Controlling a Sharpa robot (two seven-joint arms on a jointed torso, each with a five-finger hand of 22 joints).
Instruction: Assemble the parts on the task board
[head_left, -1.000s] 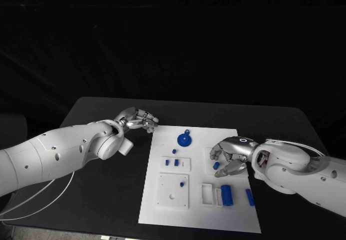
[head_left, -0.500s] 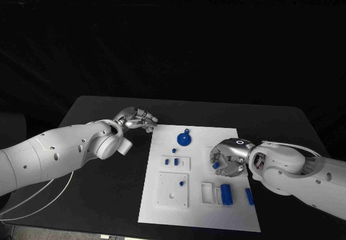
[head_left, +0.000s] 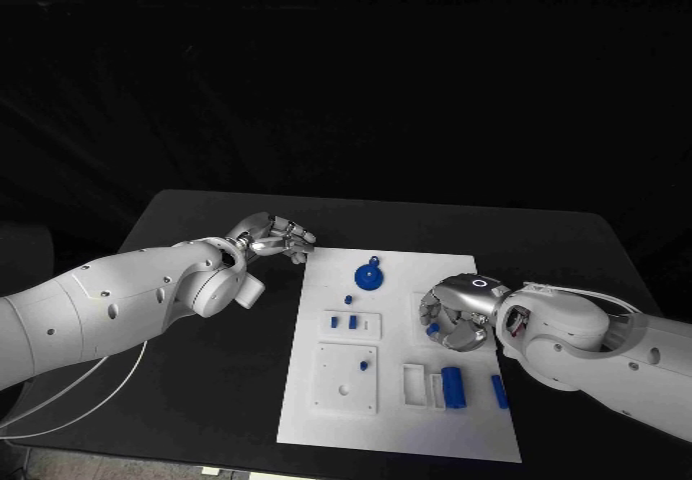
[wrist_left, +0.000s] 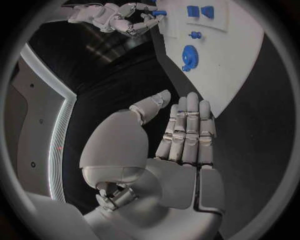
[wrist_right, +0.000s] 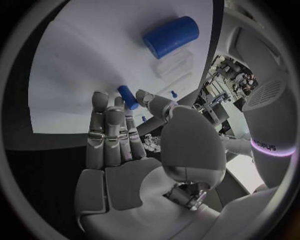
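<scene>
Task board (head_left: 397, 420): flat in the middle of the table, ready for assembly; blue parts spread across it.
Left hand (head_left: 274, 238): parked just off the board's far left corner; fingers straight, apart, holding nothing; probably waiting.
Right hand (head_left: 459, 312): over the board's right side; closing around a small peg.
Peg (wrist_right: 128, 96): between thumb and fingertips, still on the board; likely for insertion.
</scene>
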